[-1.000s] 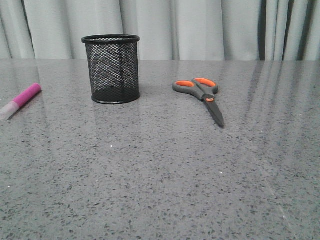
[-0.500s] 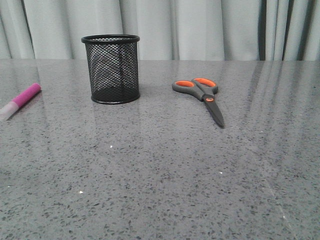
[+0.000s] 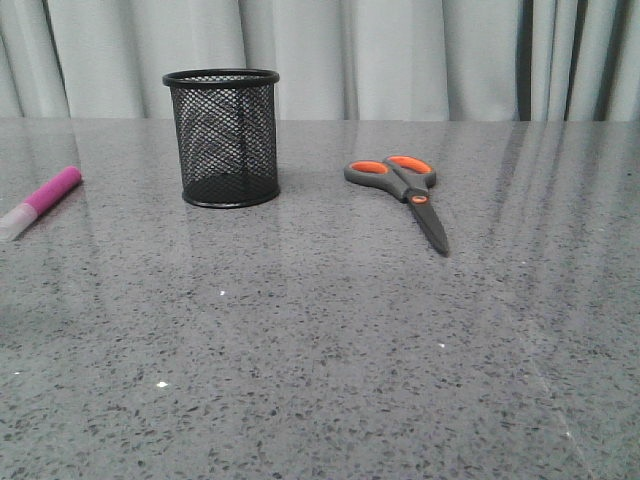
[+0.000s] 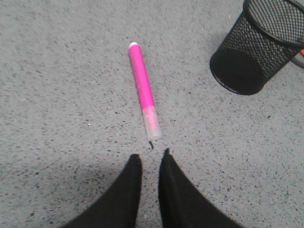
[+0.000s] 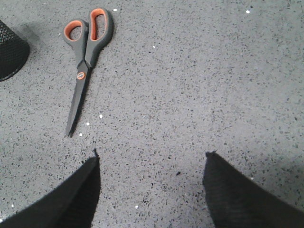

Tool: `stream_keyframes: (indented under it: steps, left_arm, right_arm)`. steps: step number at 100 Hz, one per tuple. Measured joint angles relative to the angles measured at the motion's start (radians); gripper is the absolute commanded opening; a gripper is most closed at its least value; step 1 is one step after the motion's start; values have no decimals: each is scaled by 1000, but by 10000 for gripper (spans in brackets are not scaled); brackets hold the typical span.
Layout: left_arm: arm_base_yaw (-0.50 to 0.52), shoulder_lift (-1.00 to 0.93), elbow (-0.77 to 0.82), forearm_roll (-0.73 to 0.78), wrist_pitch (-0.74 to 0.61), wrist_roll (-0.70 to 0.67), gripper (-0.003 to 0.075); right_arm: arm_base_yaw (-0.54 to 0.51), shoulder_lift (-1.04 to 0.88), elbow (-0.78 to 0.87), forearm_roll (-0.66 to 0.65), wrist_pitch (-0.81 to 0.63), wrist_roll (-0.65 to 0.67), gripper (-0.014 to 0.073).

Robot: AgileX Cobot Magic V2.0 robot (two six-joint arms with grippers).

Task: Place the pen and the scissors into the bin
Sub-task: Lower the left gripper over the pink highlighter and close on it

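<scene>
A glossy grey speckled stone-look tabletop [image 3: 320, 350] carries a black wire-mesh cup [image 3: 223, 137], a smooth pink plastic pen [image 4: 142, 84] and matt grey-handled scissors [image 3: 405, 187].

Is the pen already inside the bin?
No, the pen lies flat on the table, well to the left of the bin.

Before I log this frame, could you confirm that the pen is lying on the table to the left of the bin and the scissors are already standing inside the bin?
Not quite. The scissors are not inside the bin; in the front view they lie flat on the table to its right, blades closed. The pen does lie on the table left of the bin.
</scene>
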Motion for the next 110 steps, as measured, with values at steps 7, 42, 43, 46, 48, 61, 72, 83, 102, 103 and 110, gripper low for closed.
stream_keyframes:
  steps: [7, 42, 43, 46, 48, 61, 72, 83, 102, 103, 110]
  left_arm:
    - [0, 20, -4, -28, 0, 22, 302]
    - [0, 181, -142, -45, 47, 145, 323]
    - [0, 186, -146, -45, 49, 148, 323]
    - [0, 205, -166, -45, 55, 152, 323]
    - [0, 221, -177, -45, 59, 155, 323]
    - [0, 327, -243, -45, 98, 161, 323]
    - [0, 411, -296, -45, 118, 162, 323]
    - [0, 478, -343, -45, 133, 162, 323]
    - [-4, 573, -394, -45, 149, 164, 323]
    - [-4, 578, -397, -45, 149, 164, 323]
    - [-17, 605, -412, -45, 149, 164, 323]
  right_arm:
    - [0, 0, 0, 0, 0, 0, 433]
    - [0, 0, 0, 0, 0, 0, 433]
    - [0, 0, 0, 0, 0, 0, 433]
    - [0, 0, 0, 0, 0, 0, 433]
    - [0, 0, 0, 0, 0, 0, 433]
    - [0, 0, 0, 0, 0, 0, 433]
    - [0, 0, 0, 0, 0, 0, 433]
    - [0, 0, 0, 0, 0, 0, 433]
    - [0, 0, 0, 0, 0, 0, 433]
    - [0, 0, 0, 0, 0, 0, 433]
    - [0, 0, 0, 0, 0, -2, 433]
